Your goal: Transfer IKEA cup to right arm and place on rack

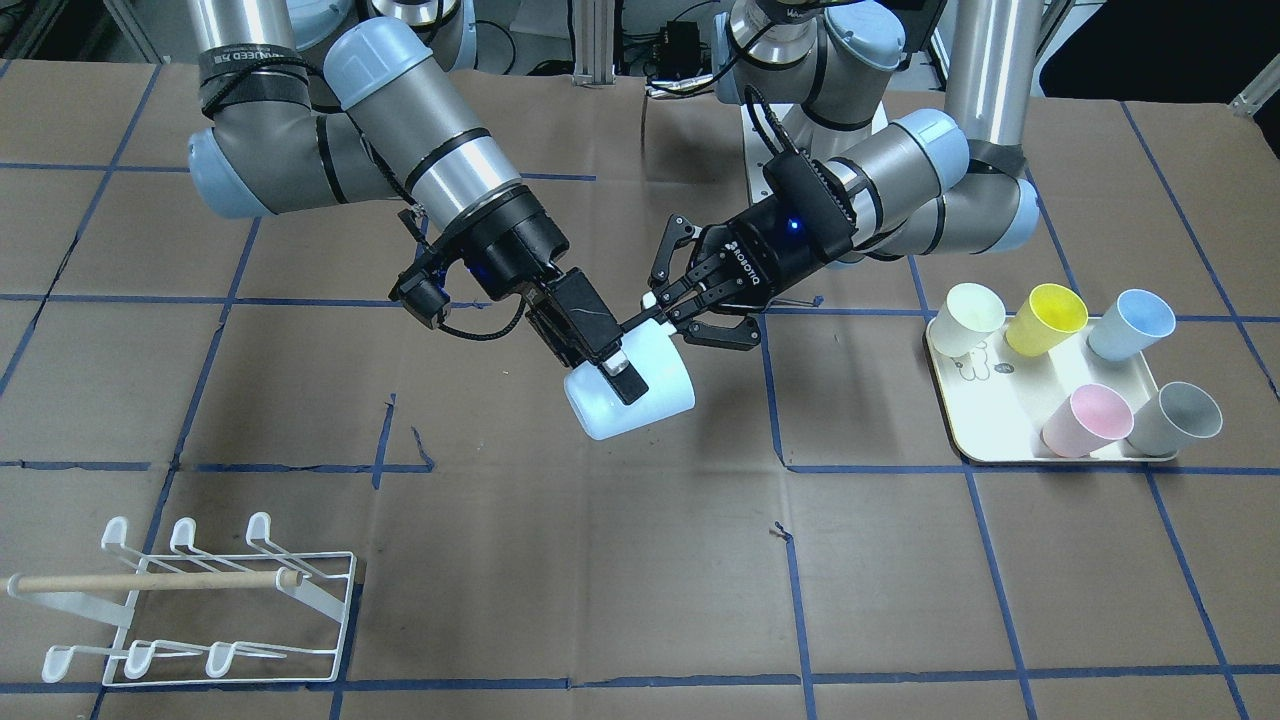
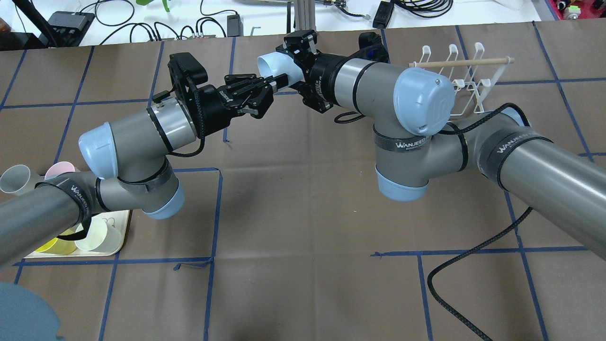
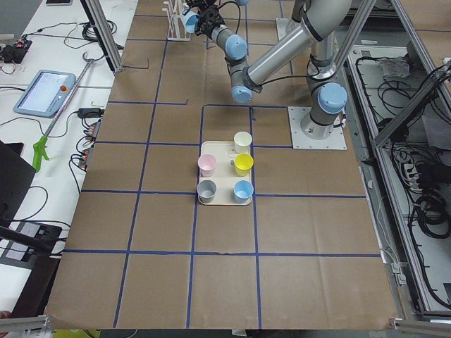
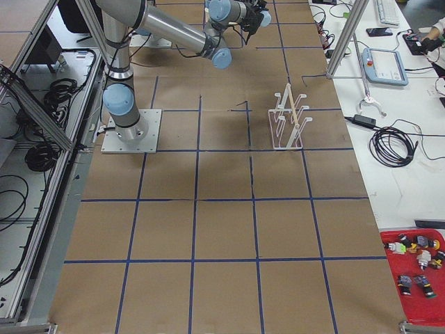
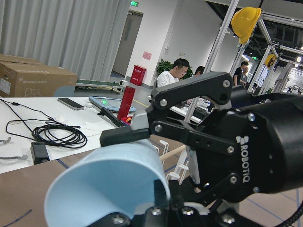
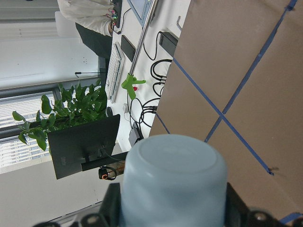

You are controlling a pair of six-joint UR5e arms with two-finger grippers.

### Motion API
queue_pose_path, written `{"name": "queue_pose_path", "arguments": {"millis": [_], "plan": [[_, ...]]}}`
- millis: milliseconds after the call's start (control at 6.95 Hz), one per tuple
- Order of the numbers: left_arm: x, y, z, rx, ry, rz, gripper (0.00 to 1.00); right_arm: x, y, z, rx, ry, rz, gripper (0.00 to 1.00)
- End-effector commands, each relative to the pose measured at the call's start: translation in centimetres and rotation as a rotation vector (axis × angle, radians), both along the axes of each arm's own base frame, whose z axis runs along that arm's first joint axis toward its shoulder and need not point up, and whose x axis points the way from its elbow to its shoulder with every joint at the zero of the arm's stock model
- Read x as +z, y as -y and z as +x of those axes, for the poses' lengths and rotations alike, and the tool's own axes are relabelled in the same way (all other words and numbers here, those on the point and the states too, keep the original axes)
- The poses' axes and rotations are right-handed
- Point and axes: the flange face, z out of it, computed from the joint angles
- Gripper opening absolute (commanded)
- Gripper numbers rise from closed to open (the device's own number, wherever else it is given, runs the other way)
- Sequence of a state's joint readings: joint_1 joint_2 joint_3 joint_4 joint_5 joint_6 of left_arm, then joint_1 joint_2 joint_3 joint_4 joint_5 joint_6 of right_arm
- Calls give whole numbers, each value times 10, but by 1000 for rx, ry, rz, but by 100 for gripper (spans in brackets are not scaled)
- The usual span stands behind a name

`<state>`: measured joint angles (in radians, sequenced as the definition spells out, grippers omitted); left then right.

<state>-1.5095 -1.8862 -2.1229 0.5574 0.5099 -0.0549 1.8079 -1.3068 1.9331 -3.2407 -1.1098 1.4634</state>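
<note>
cup: pale-blue IKEA cup, up in the air, well apart from the rack
my right claw: clamped across its body
my left claw: at the rim, gripping it
feel: light, slick plastic I'd guess, so squeeze mid-wall

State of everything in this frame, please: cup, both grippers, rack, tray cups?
light-blue cup: off the table, on its side, between both grippers.
right gripper: fingers shut on the cup.
left gripper: fingers at the cup's rim; gripping it.
rack: standing, no cup on it.
tray cups: upright, mouths up.
</note>
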Motion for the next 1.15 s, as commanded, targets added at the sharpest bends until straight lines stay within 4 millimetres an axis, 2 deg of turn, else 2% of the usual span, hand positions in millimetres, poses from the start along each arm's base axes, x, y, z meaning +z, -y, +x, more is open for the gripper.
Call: {"name": "queue_pose_path", "arguments": {"millis": [0, 144, 432, 719, 863, 1007], "plan": [[1, 0, 0, 2, -3, 4, 35, 0, 0, -1, -2, 0, -1, 48], [1, 0, 0, 3, -5, 8, 50, 1, 1, 0, -2, 0, -3, 47], [1, 3, 2, 41, 4, 9, 96, 2, 1, 0, -1, 0, -7, 47], [5, 3, 3, 49, 6, -2, 98, 2, 3, -2, -1, -5, -13, 44], [10, 1, 11, 66, 6, -9, 98, 1, 7, -7, -8, -15, -21, 44], [18, 1, 30, 103, 6, -23, 98, 2, 14, -18, 7, -72, -72, 44]]}}
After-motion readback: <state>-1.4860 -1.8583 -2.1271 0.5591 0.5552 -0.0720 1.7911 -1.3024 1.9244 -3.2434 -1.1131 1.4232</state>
